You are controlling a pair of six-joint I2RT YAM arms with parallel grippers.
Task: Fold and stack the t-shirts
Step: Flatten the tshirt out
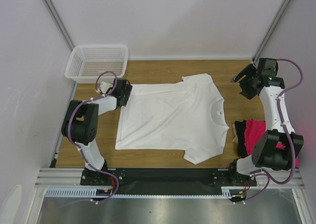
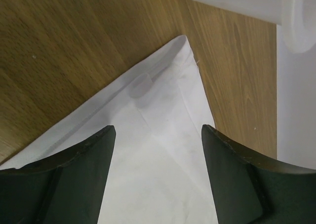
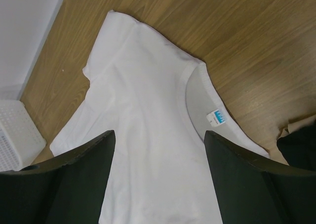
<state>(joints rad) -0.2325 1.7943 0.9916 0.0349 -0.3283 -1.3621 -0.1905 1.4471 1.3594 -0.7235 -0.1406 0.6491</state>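
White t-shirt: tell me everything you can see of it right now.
The white t-shirt is plain, soft cloth, spread flat on the wooden table, lightly creased, neck toward the right arm, hem toward the left. Both short sleeves stick out, one far, one near. A small blue-white tag sits inside the collar. The left claw, open, is above its far hem corner; contact cannot be told.

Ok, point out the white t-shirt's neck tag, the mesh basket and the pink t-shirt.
neck tag (image 3: 217, 118): right wrist view, middle of the blue-white label.
mesh basket (image 1: 101, 47): top external view, far rim.
pink t-shirt (image 1: 254, 135): top external view, middle of visible cloth.
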